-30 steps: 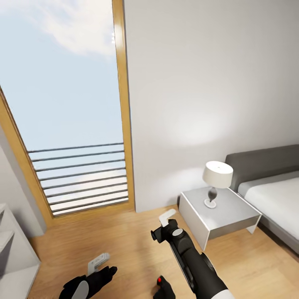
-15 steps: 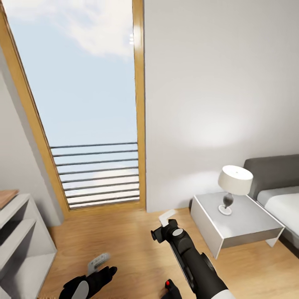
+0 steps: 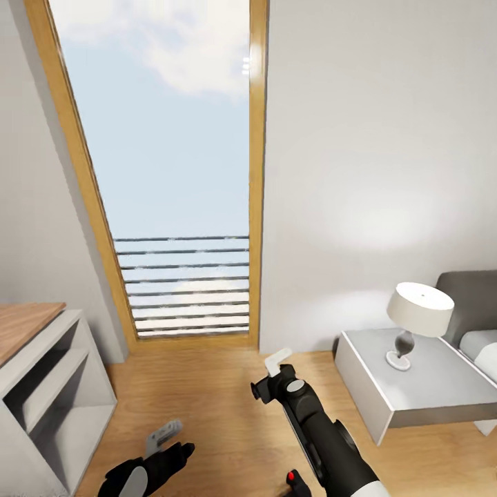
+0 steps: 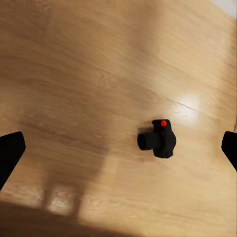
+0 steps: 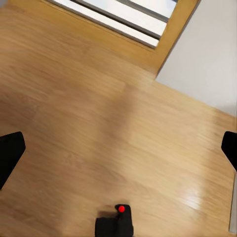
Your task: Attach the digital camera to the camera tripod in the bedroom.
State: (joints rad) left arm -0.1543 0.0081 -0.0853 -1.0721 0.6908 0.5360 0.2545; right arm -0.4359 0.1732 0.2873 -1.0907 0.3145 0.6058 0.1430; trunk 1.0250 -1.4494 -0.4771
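Both my jaws stand spread wide with nothing between them: my left gripper point(image 4: 118, 148) hangs over the wooden floor point(image 3: 221, 400) above the digital camera point(image 4: 158, 138), and my right gripper point(image 5: 118, 148) also looks down on that floor, the camera point(image 5: 114, 224) near it. From my head the camera point(image 3: 295, 482) lies on the floor at the near edge, just right of centre beside my right arm point(image 3: 317, 435), red button up. Farther out, a tall wood-framed window point(image 3: 172, 172) with horizontal rails fills the far wall, grey shelves point(image 3: 48, 400) stand at left, and at right a white nightstand point(image 3: 407, 393) carries a lamp point(image 3: 414, 317) beside the grey bed point(image 3: 476, 310).
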